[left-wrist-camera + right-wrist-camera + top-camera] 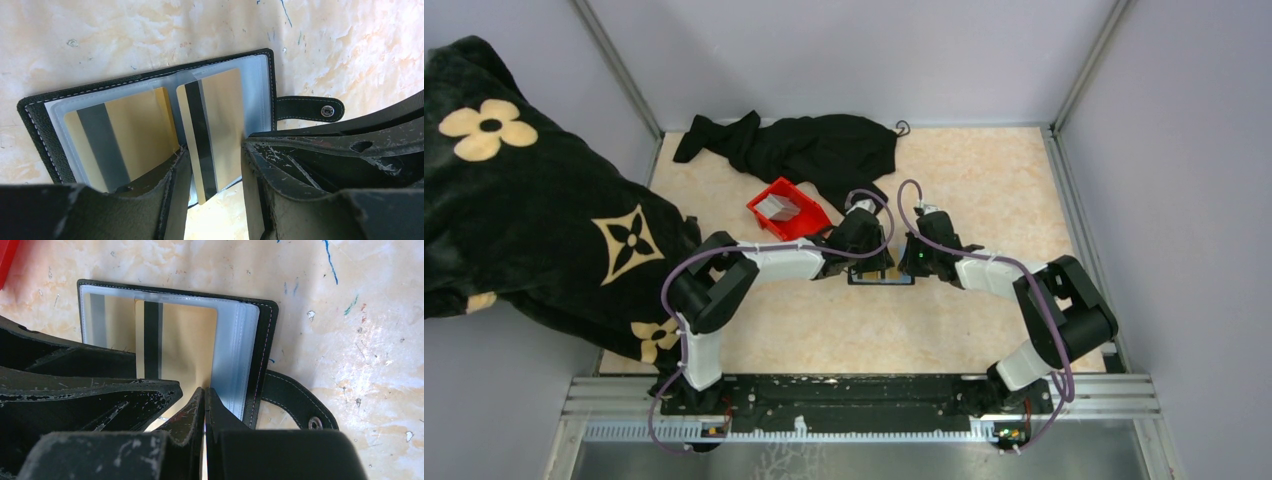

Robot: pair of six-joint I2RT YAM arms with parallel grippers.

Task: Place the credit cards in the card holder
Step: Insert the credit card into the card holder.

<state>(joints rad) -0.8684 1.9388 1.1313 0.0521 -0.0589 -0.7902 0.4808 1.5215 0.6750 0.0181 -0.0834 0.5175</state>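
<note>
The black card holder (881, 279) lies open on the table between both grippers; it also shows in the left wrist view (37, 117) and the right wrist view (266, 335). One tan-gold card (130, 127) sits in its left clear sleeve. A second tan-gold card (220, 120) is partly in the right sleeve, its left edge sticking out toward the holder's fold; it also shows in the right wrist view (185, 345). My left gripper (214, 148) is open, its fingers either side of that card's near end. My right gripper (205, 391) is shut, pinching the near edge of the right sleeve.
A red bin (816, 218) with grey-white cards (774, 207) stands just behind the left gripper. A black cloth (814, 145) lies at the back. A black flowered blanket (534, 230) hangs over the left wall. The holder's snap strap (310, 108) points to the right.
</note>
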